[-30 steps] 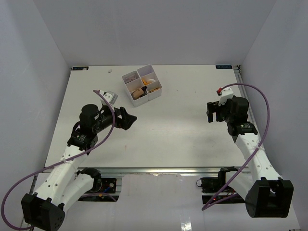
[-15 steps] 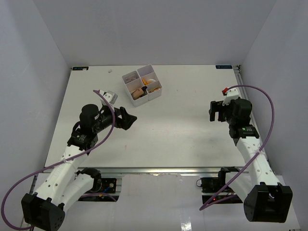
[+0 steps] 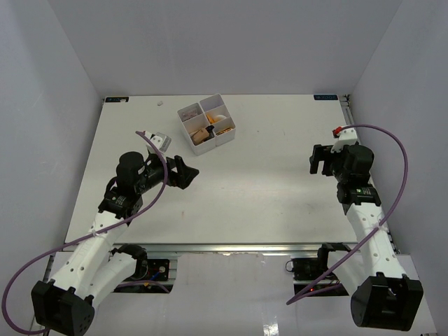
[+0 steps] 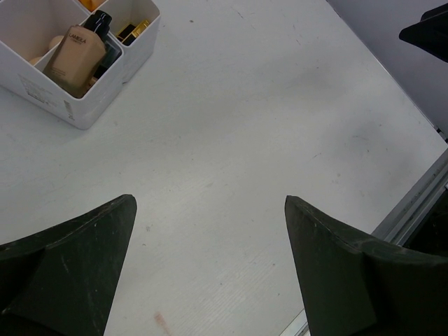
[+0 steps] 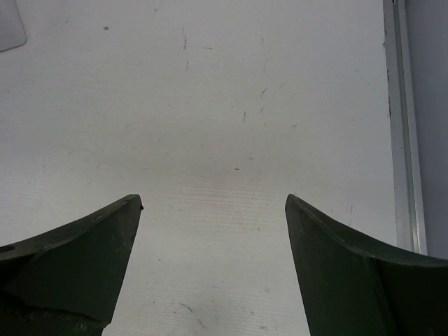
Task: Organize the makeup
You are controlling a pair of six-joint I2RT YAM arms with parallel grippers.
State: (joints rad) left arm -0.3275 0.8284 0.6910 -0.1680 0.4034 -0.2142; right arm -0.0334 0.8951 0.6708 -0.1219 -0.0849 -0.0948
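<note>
The makeup lies in the white four-compartment box (image 3: 196, 142) at the back centre of the table. In the left wrist view the box (image 4: 70, 112) holds a skin-tone bottle with a dark cap (image 4: 78, 52), a black-gold lipstick (image 4: 133, 31) and a beige sponge (image 4: 36, 50). My left gripper (image 3: 187, 173) is open and empty, in front of and left of the box; it also shows in the left wrist view (image 4: 208, 201) over bare table. My right gripper (image 3: 316, 159) is open and empty at the right side, over bare table in the right wrist view (image 5: 212, 199).
A metal rail (image 5: 402, 126) runs along the table edge at the right of the right wrist view. The table's front rail (image 4: 413, 203) shows at the right of the left wrist view. White walls enclose the table on three sides.
My right arm has drawn back to the right, away from the table's centre, with the gripper still open. The left arm and the box have not moved.
</note>
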